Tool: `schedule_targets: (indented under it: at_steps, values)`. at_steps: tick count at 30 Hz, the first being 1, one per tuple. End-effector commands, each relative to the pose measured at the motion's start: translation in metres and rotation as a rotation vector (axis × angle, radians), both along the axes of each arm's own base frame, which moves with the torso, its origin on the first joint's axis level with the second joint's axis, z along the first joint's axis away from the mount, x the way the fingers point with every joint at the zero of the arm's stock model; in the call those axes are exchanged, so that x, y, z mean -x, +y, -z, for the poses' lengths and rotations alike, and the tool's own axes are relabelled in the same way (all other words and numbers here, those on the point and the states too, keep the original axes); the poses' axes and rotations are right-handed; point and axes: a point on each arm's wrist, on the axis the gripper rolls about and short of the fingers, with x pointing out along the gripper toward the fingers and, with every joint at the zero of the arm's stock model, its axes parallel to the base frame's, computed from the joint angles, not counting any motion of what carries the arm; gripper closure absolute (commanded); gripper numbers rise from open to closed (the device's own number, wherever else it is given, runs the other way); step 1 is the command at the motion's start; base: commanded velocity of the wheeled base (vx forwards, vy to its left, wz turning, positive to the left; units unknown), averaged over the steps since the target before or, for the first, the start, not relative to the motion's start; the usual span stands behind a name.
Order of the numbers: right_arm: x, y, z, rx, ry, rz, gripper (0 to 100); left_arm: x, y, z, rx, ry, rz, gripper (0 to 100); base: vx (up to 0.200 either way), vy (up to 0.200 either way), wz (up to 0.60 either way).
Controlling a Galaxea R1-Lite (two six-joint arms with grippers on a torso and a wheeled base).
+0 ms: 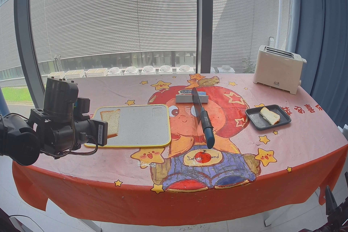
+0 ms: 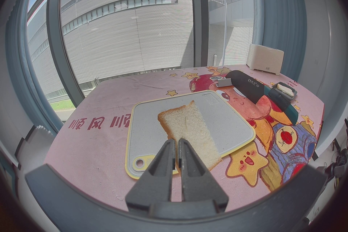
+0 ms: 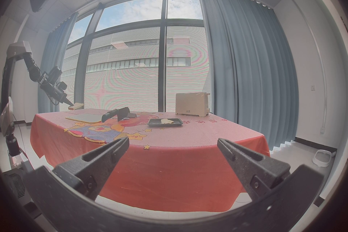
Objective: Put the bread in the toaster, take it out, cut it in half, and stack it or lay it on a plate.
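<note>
Pale half-slice of white bread [image 2: 188, 127], crust along its edges: over the near left corner of the grey, yellow-rimmed plastic cutting board [image 1: 141, 127], pinched by one edge. From across the room it looks raised a little off the board, though I cannot be sure.

Left gripper [image 2: 177, 144], black, two-fingered: at that same corner of the board, jaws drawn nearly together on the bread's edge.

Right gripper [image 3: 172, 156], black: far to the right of the board, low, off the table's front edge, jaws spread wide, holding nothing.

Large dark-bladed knife with blue handle [image 1: 203, 118]: just right of the board, blade end propped on a small grey block [image 1: 185, 98].

Dark rectangular tray [image 1: 255, 118], serving as plate: well right of the board, beyond the knife, carrying a second bread half [image 1: 270, 115].

Cream two-slot toaster [image 1: 277, 69]: far right and back of the board.

Hazards, as judged: the grip is on a thin margin of the crusted edge, so the slice may tear, droop or slip free in carriage. The way to the tray passes over the knife, and a low pass could catch the handle and shift the blade. A crooked release could leave the half hanging off the tray's rim instead of stacked.
</note>
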Motion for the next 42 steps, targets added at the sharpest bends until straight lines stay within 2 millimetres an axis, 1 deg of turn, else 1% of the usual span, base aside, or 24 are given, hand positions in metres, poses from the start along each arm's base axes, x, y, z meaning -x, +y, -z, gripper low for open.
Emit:
schedule_targets:
  at_steps: [1,24,35,42]
  values:
    - [0.0002,0.0,0.0043,0.0,-0.002,0.0,0,0.0004,-0.0004,-0.0005,-0.001,-0.003,-0.002,100,-0.2,0.0,0.0]
    - [0.0002,0.0,0.0043,0.0,-0.002,0.0,0,0.001,0.0001,-0.0009,0.003,-0.004,0.0,100,0.0,0.0,0.0]
    - [0.0002,0.0,0.0045,0.0,-0.001,0.0,0,0.0011,0.0002,-0.0005,0.005,-0.002,0.0,100,0.0,-0.2,0.0]
    - [0.0002,0.0,0.0043,0.0,-0.002,0.0,0,0.0052,0.0013,-0.0032,0.011,-0.011,0.006,100,0.0,-0.2,0.0]
